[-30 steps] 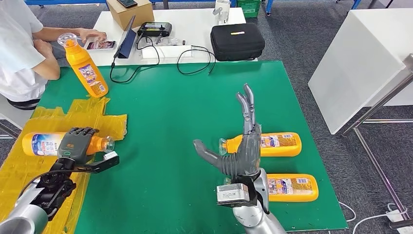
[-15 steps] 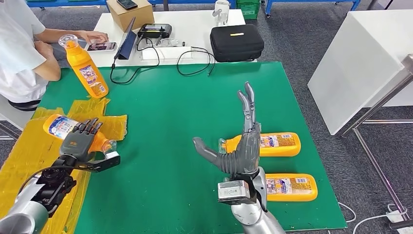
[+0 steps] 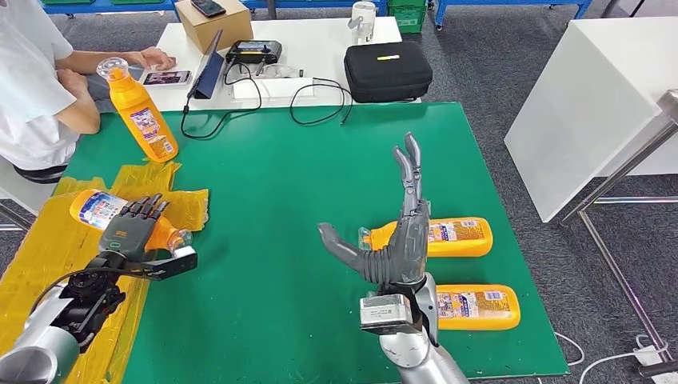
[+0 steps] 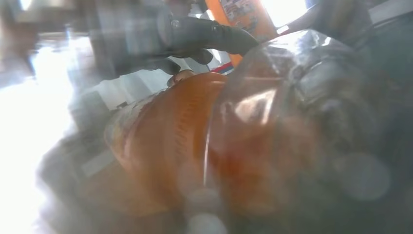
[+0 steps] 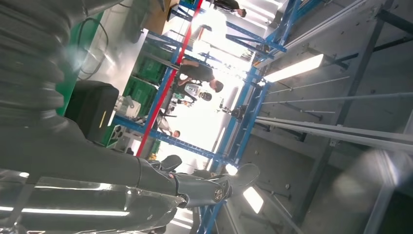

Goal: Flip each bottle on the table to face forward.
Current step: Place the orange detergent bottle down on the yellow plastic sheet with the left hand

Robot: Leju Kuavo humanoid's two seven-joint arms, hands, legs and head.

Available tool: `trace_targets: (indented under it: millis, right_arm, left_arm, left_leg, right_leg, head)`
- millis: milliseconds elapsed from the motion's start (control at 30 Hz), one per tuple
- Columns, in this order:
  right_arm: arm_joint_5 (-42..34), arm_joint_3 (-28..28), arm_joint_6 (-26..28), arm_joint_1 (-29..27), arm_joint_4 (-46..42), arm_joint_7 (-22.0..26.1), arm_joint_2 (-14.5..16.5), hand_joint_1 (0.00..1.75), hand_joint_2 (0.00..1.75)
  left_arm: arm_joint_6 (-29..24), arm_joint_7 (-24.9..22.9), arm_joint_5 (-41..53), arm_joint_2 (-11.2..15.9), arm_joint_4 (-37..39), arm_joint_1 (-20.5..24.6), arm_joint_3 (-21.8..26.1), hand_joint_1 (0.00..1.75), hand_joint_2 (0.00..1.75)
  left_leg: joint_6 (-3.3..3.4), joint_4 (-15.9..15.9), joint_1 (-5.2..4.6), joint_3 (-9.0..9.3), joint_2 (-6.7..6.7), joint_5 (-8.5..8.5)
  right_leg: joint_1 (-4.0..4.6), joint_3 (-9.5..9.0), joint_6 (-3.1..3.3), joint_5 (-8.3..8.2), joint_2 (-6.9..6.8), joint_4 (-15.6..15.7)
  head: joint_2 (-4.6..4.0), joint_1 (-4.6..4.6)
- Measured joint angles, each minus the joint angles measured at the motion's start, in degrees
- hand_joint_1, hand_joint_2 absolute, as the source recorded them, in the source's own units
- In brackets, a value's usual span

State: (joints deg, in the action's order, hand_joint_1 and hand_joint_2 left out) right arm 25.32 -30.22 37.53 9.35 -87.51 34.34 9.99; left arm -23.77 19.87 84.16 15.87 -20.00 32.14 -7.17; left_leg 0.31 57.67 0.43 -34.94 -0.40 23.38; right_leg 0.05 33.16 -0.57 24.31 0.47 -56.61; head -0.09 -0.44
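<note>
Several orange bottles with blue-and-white labels are on the green table (image 3: 280, 208). My left hand (image 3: 132, 232) is open over one bottle (image 3: 94, 206) near its neck; it lies slanted over the yellow sheet (image 3: 48, 256), clear cap (image 3: 182, 238) toward the table's middle. In the left wrist view that bottle (image 4: 185, 146) is blurred and close, with dark fingers (image 4: 209, 39) across it. My right hand (image 3: 404, 236) is raised, open, fingers straight up, holding nothing. Behind it lie two bottles on their sides (image 3: 452, 237) (image 3: 480, 306). One bottle (image 3: 141, 112) stands upright at the far left.
A person (image 3: 32, 88) sits at the far left by a white table (image 3: 320, 36) with a black case (image 3: 389, 69), cables, a tablet and a cardboard box. A white cabinet (image 3: 592, 96) stands to the right. The green middle of the table is bare.
My left hand has swung its bottle from lying flat across to a slant, base end farther away. In the last half second almost nothing moved. The right hand stays raised.
</note>
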Motion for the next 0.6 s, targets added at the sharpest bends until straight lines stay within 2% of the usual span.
trace_targets:
  millis: [600]
  right_arm:
    - [-0.5, 0.8, 0.0, 0.0, 1.2, 0.1, 0.4, 0.0, 1.75]
  left_arm:
    - [-6.5, -0.9, 0.0, -0.4, 0.0, -0.8, 0.2, 0.0, 1.75]
  left_leg:
    - [0.0, 0.0, 0.0, -0.03, 0.02, 0.0]
  right_leg:
    - [0.0, 0.04, 0.0, 0.0, 0.0, 0.0]
  head:
    - [-0.01, 0.0]
